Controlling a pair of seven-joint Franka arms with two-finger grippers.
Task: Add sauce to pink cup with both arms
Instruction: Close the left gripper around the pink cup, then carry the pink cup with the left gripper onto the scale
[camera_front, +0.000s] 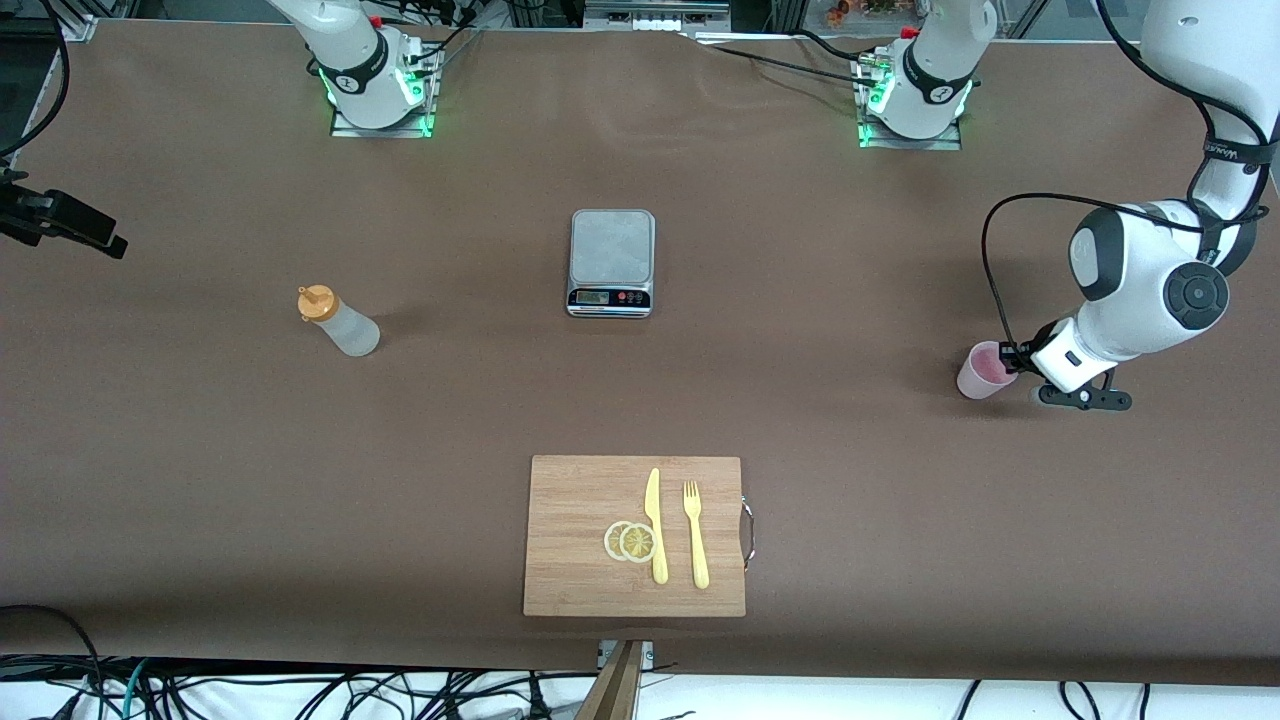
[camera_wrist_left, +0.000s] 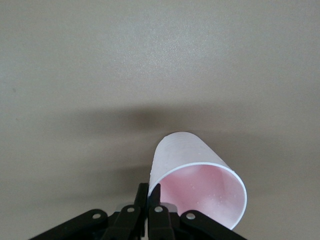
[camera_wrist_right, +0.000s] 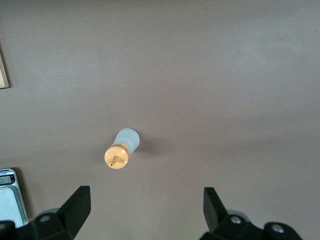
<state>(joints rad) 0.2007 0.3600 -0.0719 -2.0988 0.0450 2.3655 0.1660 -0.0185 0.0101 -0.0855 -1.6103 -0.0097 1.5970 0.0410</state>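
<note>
Cup of pale pink plastic, tapered, with a thin white round rim and no handle, stands on the brown bench toward the left arm's end. The left pincer has its fingers pressed together on the cup's rim, one inside and one outside, at about 3 o'clock of the cup in the front view; in the left wrist view the cup looks tilted, its pink inside showing.

The sauce bottle is whitish and translucent with an orange-yellow nozzle cap, upright toward the right arm's end, at about 9 o'clock of the scale. The right pincer hangs well above the bench with fingers wide apart and empty; the bottle shows below it, untouched. In the front view this pincer sits at the picture's edge.
</note>
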